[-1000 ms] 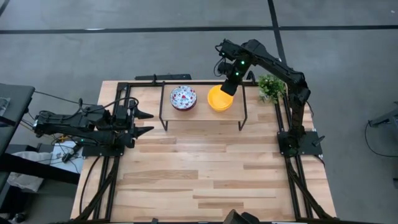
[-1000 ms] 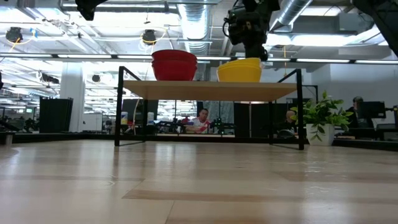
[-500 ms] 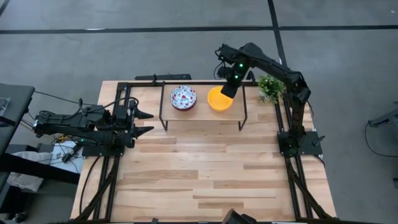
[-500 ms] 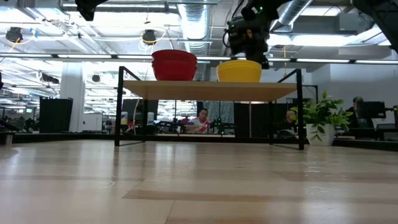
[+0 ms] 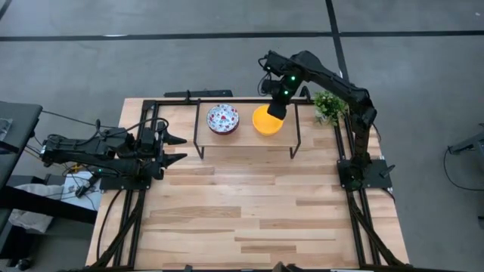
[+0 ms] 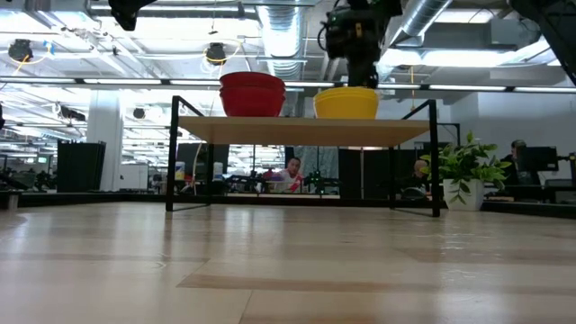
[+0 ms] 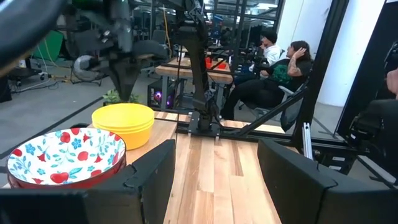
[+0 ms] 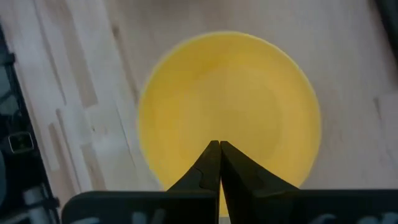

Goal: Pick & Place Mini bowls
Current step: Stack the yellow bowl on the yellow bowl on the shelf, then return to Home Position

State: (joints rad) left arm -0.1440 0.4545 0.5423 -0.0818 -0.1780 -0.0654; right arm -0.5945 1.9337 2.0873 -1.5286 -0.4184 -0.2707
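Note:
A stack of plain yellow mini bowls (image 5: 265, 122) (image 6: 346, 103) rests on a raised wooden shelf (image 6: 297, 130) at the table's far side. To its left on the shelf is a stack of red bowls (image 5: 222, 118) (image 7: 62, 155), white and speckled inside. My right gripper (image 6: 363, 83) (image 8: 219, 146) is shut, points steeply down and stands right over the yellow stack's far right part. My left gripper (image 5: 178, 149) (image 7: 214, 180) waits open and level at the table's left edge, facing the shelf. My right gripper comes at the top yellow bowl's inside near its rim (image 8: 249, 155) from above with its fingers shut and nothing between them. Whether the fingertips touch the bowl, I cannot tell.
The shelf stands on thin black legs (image 6: 171, 153), with free room under it. A small green plant (image 5: 327, 106) (image 6: 463, 166) stands at the table's far right, beside the shelf. Black rails (image 5: 121, 219) run along the table's left and right edges. People sit in the room beyond.
My right gripper has rolled at its wrist and now stands more upright over the yellow stack, having shifted slightly toward the table's left. It has stayed shut. Both stacks of bowls have kept their places.

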